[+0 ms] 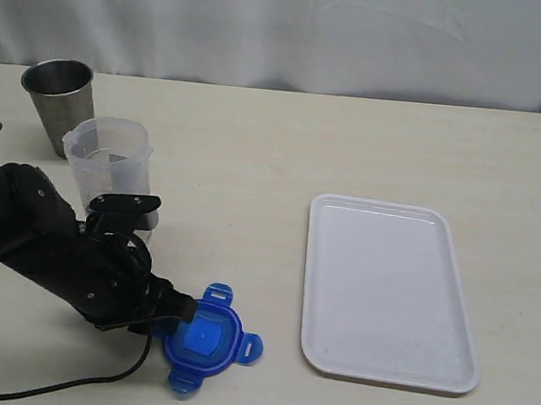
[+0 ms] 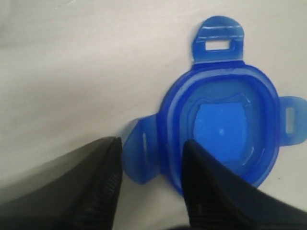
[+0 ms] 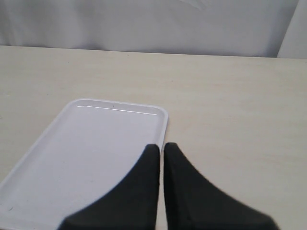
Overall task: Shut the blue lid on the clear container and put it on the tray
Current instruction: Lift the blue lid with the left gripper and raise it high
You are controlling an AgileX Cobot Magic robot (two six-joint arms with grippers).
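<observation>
My left gripper [image 2: 152,143] straddles one flap and the rim of the blue lid [image 2: 225,120], which lies inside-up on the table [image 1: 255,163]. I cannot tell whether it is pinching. The clear container [image 1: 111,165] stands lidless back by that arm's wrist. My right gripper [image 3: 161,146] is clenched on nothing, held well above the table, with the tray [image 3: 96,143] edge in view beyond its tips.

Ext. view: bright, even, diffuse light, no hard glare. Soft shadow under left arm [image 1: 48,249], beside blue lid [image 1: 204,337]. Left wrist view: lid approx. in focus; left gripper fingers [image 2: 211,191] dark, blurred; table [image 2: 72,72] around lid washed out. Right wrist view: thin highlight on tray [image 3: 72,163] rim; right gripper fingers [image 3: 139,196] soft-edged.
</observation>
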